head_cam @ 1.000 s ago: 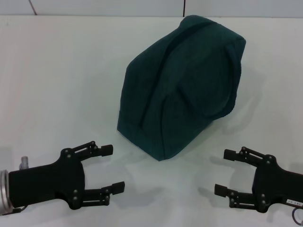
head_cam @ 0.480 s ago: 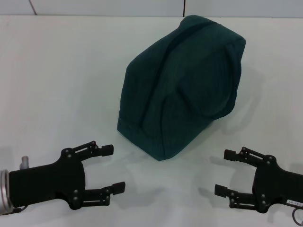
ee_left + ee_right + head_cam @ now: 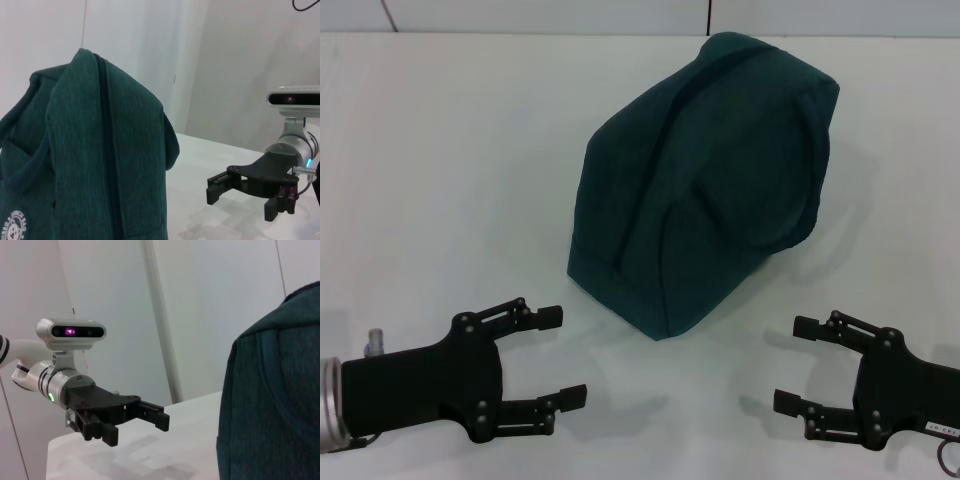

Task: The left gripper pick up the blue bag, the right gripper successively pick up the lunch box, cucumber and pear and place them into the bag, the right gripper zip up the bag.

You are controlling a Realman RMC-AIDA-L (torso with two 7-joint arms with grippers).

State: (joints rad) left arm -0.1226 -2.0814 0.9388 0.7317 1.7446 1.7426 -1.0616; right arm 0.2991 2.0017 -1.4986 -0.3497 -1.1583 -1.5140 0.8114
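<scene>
Your left claw (image 3: 552, 357) sits at about 7 o'clock in the head view, low over the counter (image 3: 440, 180), fingers spread apart and holding nothing. Your right claw (image 3: 798, 363) sits at about 5 o'clock, likewise spread and holding nothing. Each shows in the other's wrist view: the right claw (image 3: 226, 186) in the left wrist view, the left claw (image 3: 134, 416) in the right.

The bag (image 3: 705, 180) stands between and beyond both claws, from centre toward 1 o'clock, resting on the counter and well apart from either claw. It reads dark teal rather than blue. In the left wrist view the bag (image 3: 85, 150) shows a dark zip line running down its ridge with no gap visible, so it looks closed on that side.

No lunch box, cucumber or pear shows in any view. They may be inside the shut bag or simply out of sight; you cannot tell which from here. So the scene fits either a bag waiting to be lifted and filled, or one packed, zipped and set down.

Nothing stands between the claws and the bag.
</scene>
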